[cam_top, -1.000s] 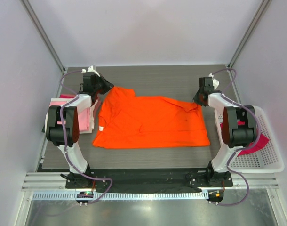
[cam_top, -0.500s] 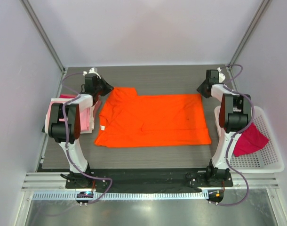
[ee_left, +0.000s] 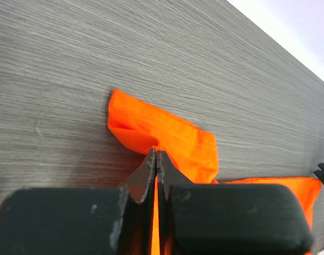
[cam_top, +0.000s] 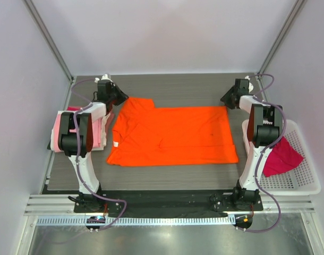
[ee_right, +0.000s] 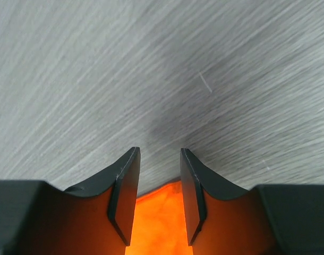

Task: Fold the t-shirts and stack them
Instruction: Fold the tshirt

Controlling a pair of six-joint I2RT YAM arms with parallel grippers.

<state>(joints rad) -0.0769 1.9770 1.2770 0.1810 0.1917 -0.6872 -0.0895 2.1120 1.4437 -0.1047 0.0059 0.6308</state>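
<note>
One orange t-shirt (cam_top: pixel 172 135) lies spread flat in the middle of the table (cam_top: pixel 178 87). Its long axis runs from left to right, with the sleeve end, as it seems, at the left and the straight edge at the right. The two arms stand at the two ends of this axis, both at the far edge of the cloth.

The left gripper (cam_top: pixel 119 99) is at the far left corner. In the left wrist view its jaws are pressed together on a small bunched flap of the orange cloth, so this corner is held. The right gripper (cam_top: pixel 224 102) is at the far right corner. In the right wrist view its jaws stand apart, with bare table ahead of them and orange cloth showing just under and behind the tips. I cannot tell if the fingers touch the cloth, but they hold nothing.

For the coming move the important relation is this: the whole t-shirt lies on the near side of both grippers, toward the arm bases. I judge that a fold would carry the far edge toward the near edge, across the short axis. The right side must first take its corner, because only one end is gripped now.

A pile (cam_top: pixel 64 127) of pink and white t-shirts lies at the left side of the table. A magenta t-shirt (cam_top: pixel 284 156) waits in the white basket (cam_top: pixel 306 183) at the right.
</note>
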